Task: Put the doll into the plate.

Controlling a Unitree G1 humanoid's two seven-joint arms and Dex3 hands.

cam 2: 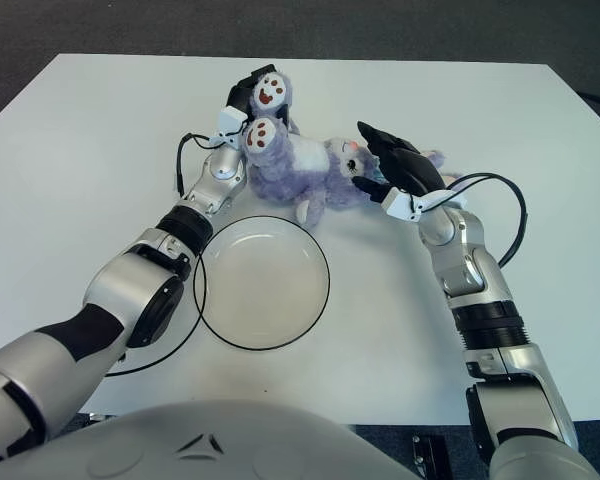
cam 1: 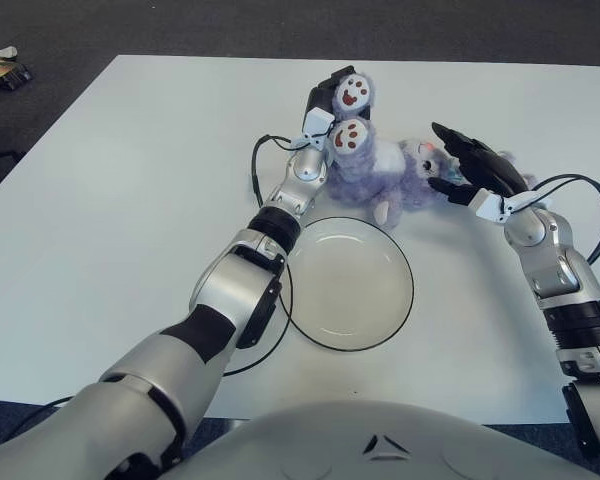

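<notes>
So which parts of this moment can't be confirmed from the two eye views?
- Left robot hand: behind the doll's raised feet, so its grip is not visible in either view.
- Right robot hand: covers the doll's head side; contact unclear.
- Doll's face: mostly hidden by that hand.
- Plate: holds nothing visible.

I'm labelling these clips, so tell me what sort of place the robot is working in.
Probably a lab or office test room rather than a home. A plain white table stands on dark grey carpet, set with only a plate and a purple doll, which the left hand and right hand flank.
</notes>
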